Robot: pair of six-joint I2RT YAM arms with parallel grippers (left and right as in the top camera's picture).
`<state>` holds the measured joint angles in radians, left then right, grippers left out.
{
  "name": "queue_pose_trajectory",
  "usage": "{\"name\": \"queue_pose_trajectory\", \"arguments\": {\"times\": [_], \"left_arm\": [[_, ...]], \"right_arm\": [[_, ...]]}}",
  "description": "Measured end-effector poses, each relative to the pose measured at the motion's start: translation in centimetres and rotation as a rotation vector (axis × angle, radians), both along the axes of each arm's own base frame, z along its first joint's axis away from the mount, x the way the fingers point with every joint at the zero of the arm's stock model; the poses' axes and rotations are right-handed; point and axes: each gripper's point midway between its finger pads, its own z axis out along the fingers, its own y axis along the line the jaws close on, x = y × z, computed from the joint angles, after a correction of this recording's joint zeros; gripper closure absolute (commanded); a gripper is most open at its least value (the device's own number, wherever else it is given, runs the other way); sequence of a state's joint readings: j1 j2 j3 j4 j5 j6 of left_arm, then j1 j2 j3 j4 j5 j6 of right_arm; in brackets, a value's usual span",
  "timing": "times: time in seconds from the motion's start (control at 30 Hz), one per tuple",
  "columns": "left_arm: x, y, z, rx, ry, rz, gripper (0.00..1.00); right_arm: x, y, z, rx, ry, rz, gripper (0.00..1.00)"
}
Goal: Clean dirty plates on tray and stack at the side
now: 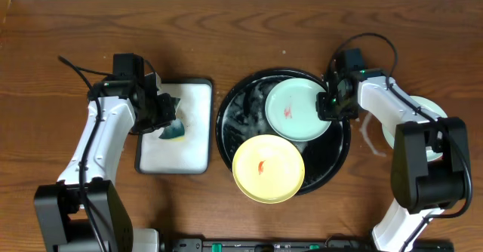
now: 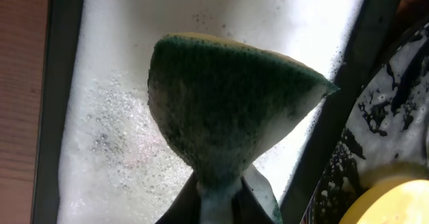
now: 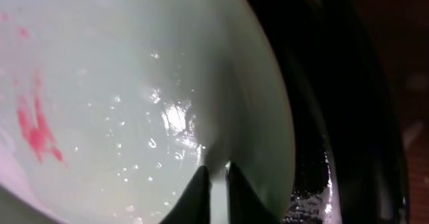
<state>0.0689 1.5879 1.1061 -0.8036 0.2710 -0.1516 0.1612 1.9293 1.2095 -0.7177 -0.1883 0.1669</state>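
Note:
On the black tray (image 1: 332,158) a pale mint-green plate (image 1: 294,110) with a red smear lies tilted at the back right. My right gripper (image 1: 330,105) is shut just over its right side. In the right wrist view the closed fingers (image 3: 218,177) are over the wet plate (image 3: 120,96) near its edge, and the smear (image 3: 37,127) shows far left. A pale yellow plate (image 1: 268,167) with an orange smear rests on the tray's front. My left gripper (image 1: 162,116) is shut on a green and yellow sponge (image 2: 228,110) above the white rectangular tray (image 1: 192,142).
The white tray (image 2: 114,117) is covered in soapy foam and its dark rim lies close to the black tray (image 2: 382,137). Another pale plate (image 1: 388,135) sits on the table at the far right, partly under my right arm. Cables trail behind both arms.

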Motion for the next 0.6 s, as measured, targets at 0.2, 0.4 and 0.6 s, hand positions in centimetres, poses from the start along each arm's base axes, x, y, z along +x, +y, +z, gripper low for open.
{"name": "queue_pose_trajectory", "arguments": {"times": [0.2,0.4,0.6], "left_arm": [[0.0,0.1,0.0,0.006,0.000,0.001,0.92],[0.0,0.2,0.0,0.012,0.001,0.002,0.92],[0.0,0.2,0.0,0.013,0.001,0.003,0.92]], "right_arm": [[0.0,0.2,0.1,0.008,-0.002,0.005,0.81],[-0.3,0.1,1.4,0.011,-0.015,0.027,0.76],[-0.1,-1.7,5.7,0.008,-0.097,-0.019,0.74]]}}
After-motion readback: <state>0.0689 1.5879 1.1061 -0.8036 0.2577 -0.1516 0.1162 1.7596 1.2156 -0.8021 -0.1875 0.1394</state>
